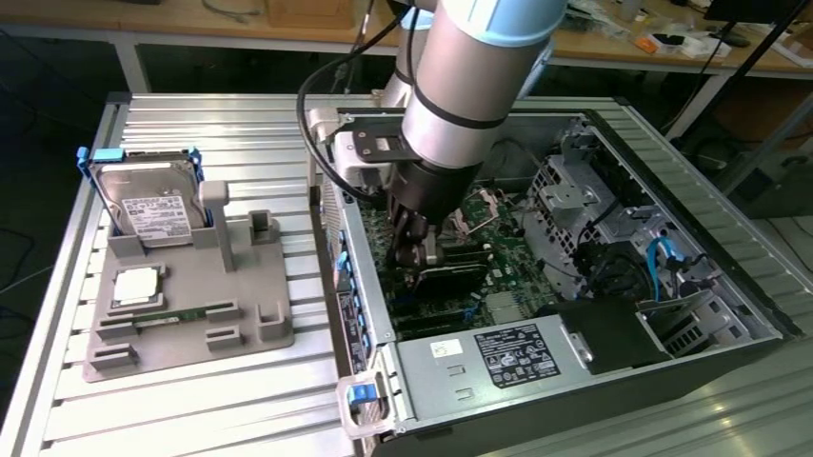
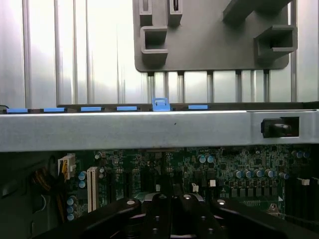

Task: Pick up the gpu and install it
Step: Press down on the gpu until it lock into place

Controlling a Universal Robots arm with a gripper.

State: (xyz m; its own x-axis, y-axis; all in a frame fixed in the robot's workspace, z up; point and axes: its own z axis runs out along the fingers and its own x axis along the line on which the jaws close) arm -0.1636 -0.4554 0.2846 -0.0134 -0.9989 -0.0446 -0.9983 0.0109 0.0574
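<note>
Gpu (image 1: 452, 271): thin flat card, dark black face, seen edge-on in the exterior view as a dark slab with a lighter edge along its top. Sits low inside the open computer case, over the green motherboard, roughly level and parallel to the board's slots. Lies about mid-case, between the rear slot wall at the exterior view's left and the drive cage at the exterior view's right, just above the labelled power supply. Upper end partly hidden. Seated in a slot or just above it: cannot tell. Not clearly made out in the wrist view.
</note>
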